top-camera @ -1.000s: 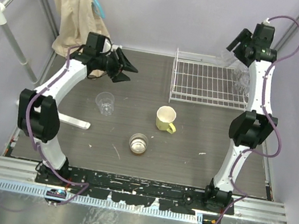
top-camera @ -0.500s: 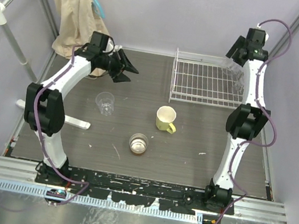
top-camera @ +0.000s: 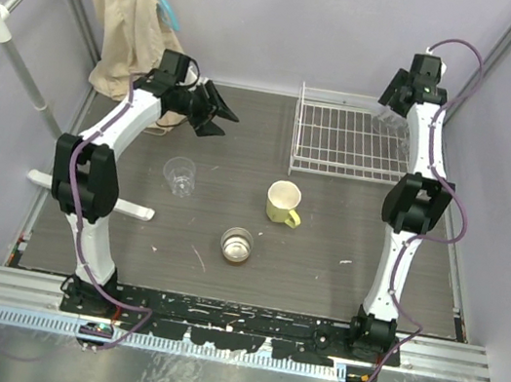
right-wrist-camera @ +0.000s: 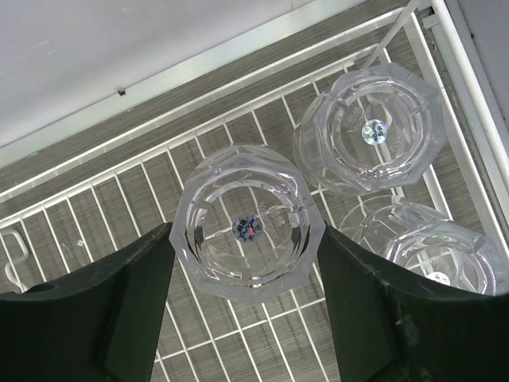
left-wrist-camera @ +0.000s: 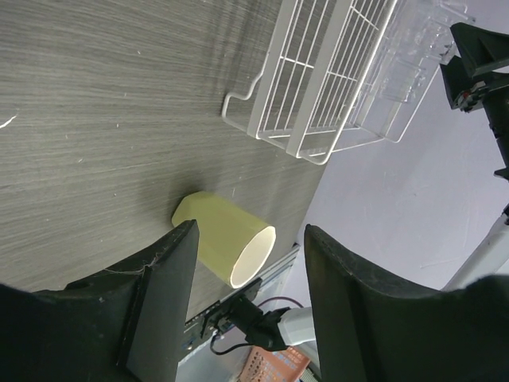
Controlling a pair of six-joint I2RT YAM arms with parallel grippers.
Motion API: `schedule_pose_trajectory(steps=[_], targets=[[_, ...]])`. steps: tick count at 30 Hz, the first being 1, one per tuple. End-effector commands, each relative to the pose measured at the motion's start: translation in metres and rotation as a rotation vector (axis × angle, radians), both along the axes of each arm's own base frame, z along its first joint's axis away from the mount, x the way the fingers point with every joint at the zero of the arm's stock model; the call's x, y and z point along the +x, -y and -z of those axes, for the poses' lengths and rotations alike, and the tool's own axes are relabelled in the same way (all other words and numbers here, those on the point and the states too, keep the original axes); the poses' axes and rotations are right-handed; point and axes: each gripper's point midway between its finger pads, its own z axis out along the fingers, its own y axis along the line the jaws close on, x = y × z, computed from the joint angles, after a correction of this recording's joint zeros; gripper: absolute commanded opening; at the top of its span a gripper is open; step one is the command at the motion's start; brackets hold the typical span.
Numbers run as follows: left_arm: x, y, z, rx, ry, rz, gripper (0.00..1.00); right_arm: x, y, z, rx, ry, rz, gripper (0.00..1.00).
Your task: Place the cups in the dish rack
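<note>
Item: dish rack (right-wrist-camera: 457,95), white wire, over dark wood-grain tabletop (right-wrist-camera: 95,171). Contents: two clear faceted tumblers seen end-on, one upper right (right-wrist-camera: 370,130), one lower right (right-wrist-camera: 429,255), its lower left edge hidden. The gripper (right-wrist-camera: 242,231) has its dark fingers closed on a third tumbler, at centre frame.

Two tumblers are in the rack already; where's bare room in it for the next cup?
The white wire dish rack is bare across its left and middle grid, up to the left wall. The right end is crowded: two clear faceted tumblers cluster there, and the right gripper holds a third over the rack.
</note>
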Motion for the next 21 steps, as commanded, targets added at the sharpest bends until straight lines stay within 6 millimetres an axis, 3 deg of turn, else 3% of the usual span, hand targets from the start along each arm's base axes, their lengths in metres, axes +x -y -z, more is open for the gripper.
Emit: schedule_pose_trajectory(steps=[1, 9, 15, 17, 21], targets=[[0.005, 0.0, -0.002, -0.014, 0.0, 0.002, 0.63, 0.016, 0.004, -0.041, -0.038, 0.127, 0.005, 0.17], [0.006, 0.0, 0.0, -0.01, -0.005, 0.0, 0.63, 0.02, 0.004, -0.024, -0.041, 0.104, 0.005, 0.17], [0.008, -0.001, 0.004, -0.01, -0.012, -0.002, 0.62, 0.022, 0.006, -0.029, -0.051, 0.119, 0.006, 0.17], [0.009, -0.001, 0.004, -0.011, -0.014, -0.004, 0.62, 0.025, 0.006, -0.015, -0.05, 0.097, 0.005, 0.17], [0.012, -0.001, 0.005, -0.012, -0.014, -0.005, 0.62, 0.027, 0.005, -0.008, -0.049, 0.089, 0.002, 0.17]])
